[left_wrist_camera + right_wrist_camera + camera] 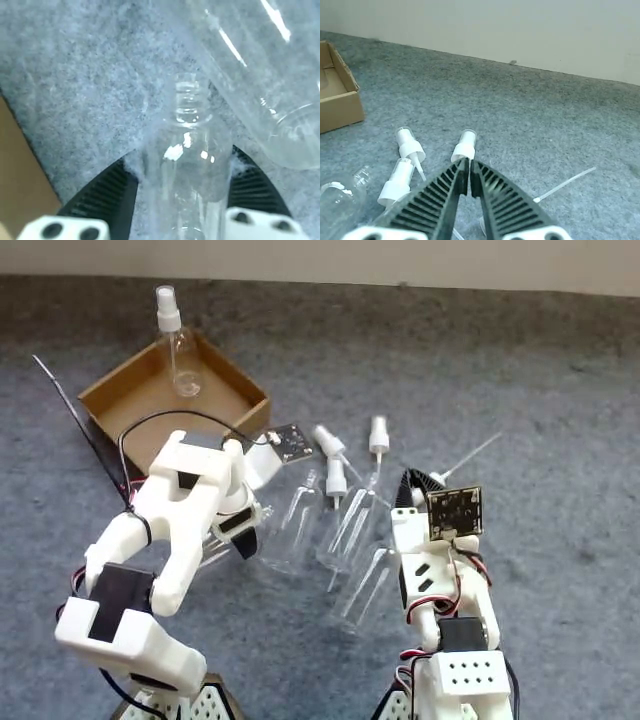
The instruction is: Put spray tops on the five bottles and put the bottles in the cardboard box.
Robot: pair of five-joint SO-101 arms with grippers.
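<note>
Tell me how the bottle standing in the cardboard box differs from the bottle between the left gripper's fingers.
The boxed bottle wears a white spray top; the bare bottle has only an open threaded neck. The boxed bottle stands upright inside the cardboard box; the bare bottle lies on the grey carpet outside it, between the fingers of the left gripper. Both are clear plastic.

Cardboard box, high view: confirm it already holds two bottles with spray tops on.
Not right. The high view shows the cardboard box holding one bottle with its spray top on, not two.
</note>
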